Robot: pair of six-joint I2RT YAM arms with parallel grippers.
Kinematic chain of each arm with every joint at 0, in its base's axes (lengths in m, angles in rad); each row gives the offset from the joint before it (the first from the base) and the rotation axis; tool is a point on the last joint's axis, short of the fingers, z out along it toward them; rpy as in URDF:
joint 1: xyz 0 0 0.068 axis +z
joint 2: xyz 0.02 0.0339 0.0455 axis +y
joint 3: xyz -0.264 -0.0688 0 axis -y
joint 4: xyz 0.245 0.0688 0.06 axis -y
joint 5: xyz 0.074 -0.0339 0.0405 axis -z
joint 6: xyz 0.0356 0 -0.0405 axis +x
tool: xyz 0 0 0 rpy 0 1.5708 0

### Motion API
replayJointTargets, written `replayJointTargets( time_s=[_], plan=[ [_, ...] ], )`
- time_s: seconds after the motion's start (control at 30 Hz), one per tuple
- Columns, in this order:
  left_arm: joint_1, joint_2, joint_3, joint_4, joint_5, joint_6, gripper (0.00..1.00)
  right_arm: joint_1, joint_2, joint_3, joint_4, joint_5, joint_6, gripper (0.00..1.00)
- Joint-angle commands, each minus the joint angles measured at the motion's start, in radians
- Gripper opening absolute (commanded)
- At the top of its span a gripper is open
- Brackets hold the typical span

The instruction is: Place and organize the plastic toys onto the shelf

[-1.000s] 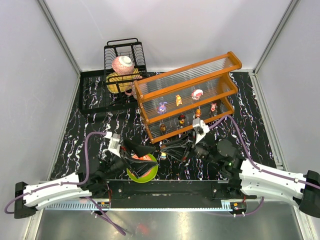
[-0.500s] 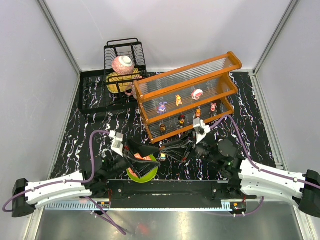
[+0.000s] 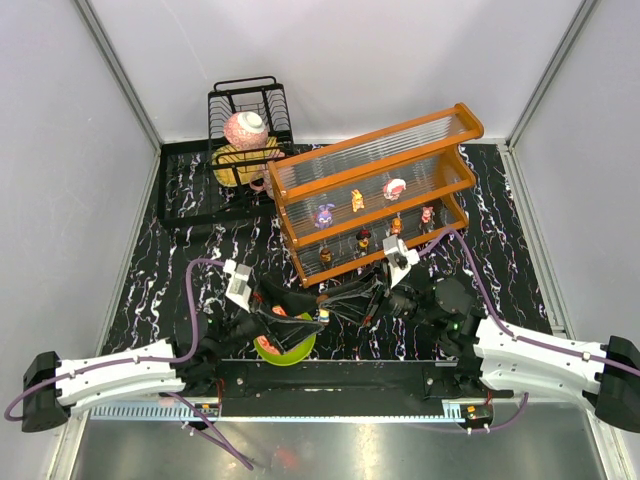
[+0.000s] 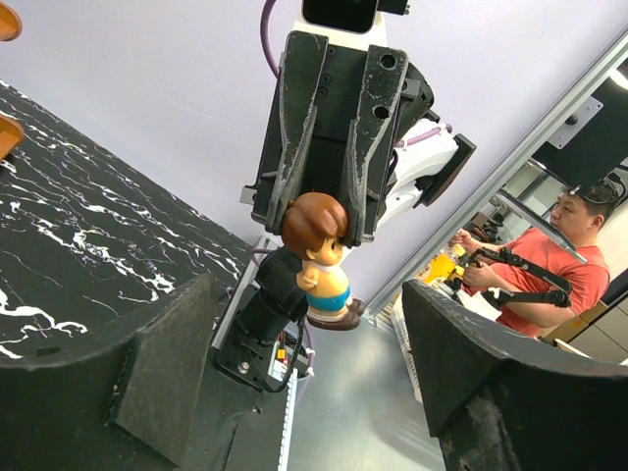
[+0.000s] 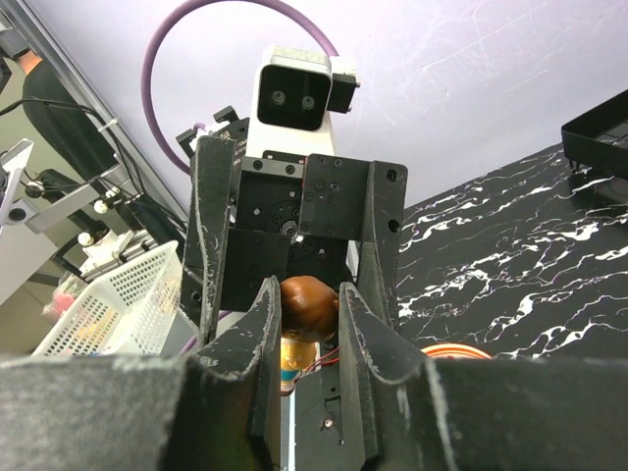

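Brown-haired toy (image 4: pixel 316 260) hangs midair in front of the shelf (image 3: pixel 380 145), pinched at the head by the right tool (image 5: pixel 309 291), left tool (image 4: pixel 309 339) wide open around it, so if right lets go early it'll drop onto the desk (image 3: pixel 160 270).

Pale grey walls (image 3: pixel 350 60), slanted aluminium corner posts (image 3: pixel 115 70), black tabletop (image 3: pixel 160 270) veined with white, brushed steel ledge (image 3: pixel 330 450) in front, white mesh basket (image 5: pixel 108 304) and a seated man in a red shirt (image 4: pixel 549 265) beyond.
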Motion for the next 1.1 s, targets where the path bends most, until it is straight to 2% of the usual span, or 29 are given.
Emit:
replayJointTargets(
  time_s=[0.0, 0.27, 0.83, 1.07],
  plan=[
    [0.008, 0.022, 0.006, 0.098, 0.040, -0.005, 0.78, 0.005, 0.004, 0.047, 0.072, -0.024, 0.014, 0.00],
    [0.008, 0.046, 0.006, 0.124, 0.044, -0.011, 0.73, 0.005, 0.010, 0.047, 0.080, -0.027, 0.020, 0.00],
    [0.009, 0.055, 0.006, 0.135, 0.054, -0.013, 0.54, 0.005, 0.014, 0.044, 0.094, -0.025, 0.024, 0.00],
    [0.011, 0.060, 0.008, 0.138, 0.058, -0.013, 0.39, 0.005, 0.020, 0.045, 0.103, -0.028, 0.027, 0.00]
  ],
)
